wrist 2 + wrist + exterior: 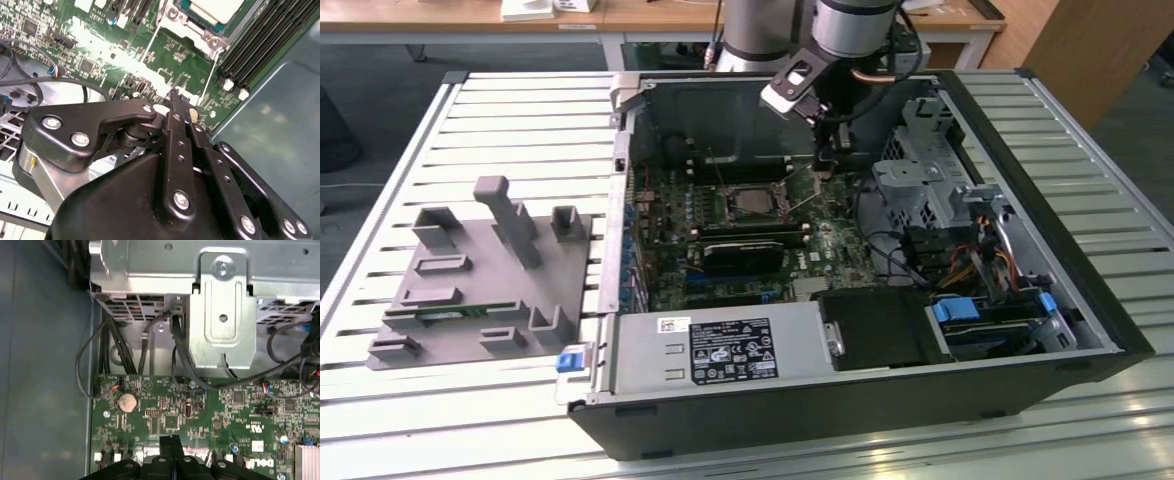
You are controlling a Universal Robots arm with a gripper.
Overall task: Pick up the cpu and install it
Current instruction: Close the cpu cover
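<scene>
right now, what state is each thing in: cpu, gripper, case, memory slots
cpu: seated in its socket, metal frame around it
gripper: shut, fingers together, tips close over the motherboard
computer case: lying on its side, side panel off, open
memory slots: empty

Beneath me, a pale slatted metal table (520,110); behind it, wooden desks (654,15) on white legs; dark grey floor (374,70).
</scene>
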